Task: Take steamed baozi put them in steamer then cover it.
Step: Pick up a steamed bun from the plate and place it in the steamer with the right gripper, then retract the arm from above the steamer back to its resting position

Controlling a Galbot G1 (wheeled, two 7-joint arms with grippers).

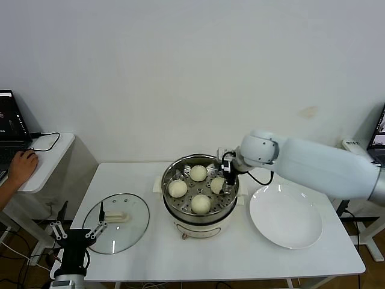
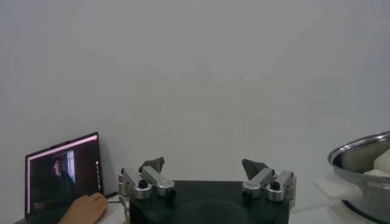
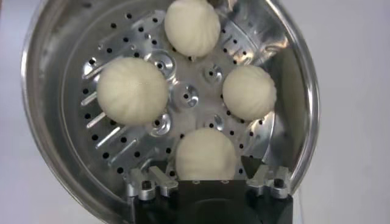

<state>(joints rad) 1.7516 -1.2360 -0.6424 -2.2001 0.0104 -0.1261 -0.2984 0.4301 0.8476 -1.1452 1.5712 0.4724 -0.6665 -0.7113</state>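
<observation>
Several cream-white baozi lie on the perforated floor of the steel steamer (image 1: 170, 205), among them ones at the back (image 1: 198, 173), left (image 1: 177, 188) and front (image 1: 201, 204). My right gripper (image 1: 227, 179) reaches down inside the steamer's right side. In the right wrist view it (image 3: 204, 171) stands open, its fingers (image 3: 255, 168) apart on either side of a baozi (image 3: 205, 149) resting on the floor. The glass cover (image 1: 129, 232) with its cream handle (image 1: 118, 215) lies flat on the table, left of the steamer. My left gripper (image 1: 77, 229) hangs open at the table's front-left corner, beside the cover.
A flat white plate (image 1: 286, 218) sits right of the steamer. Beyond the table's left edge stands a side desk with a laptop (image 1: 8, 120) and a person's hand (image 1: 21, 165). The left wrist view shows the steamer's rim (image 2: 359, 149), the laptop (image 2: 61, 173) and a bare wall.
</observation>
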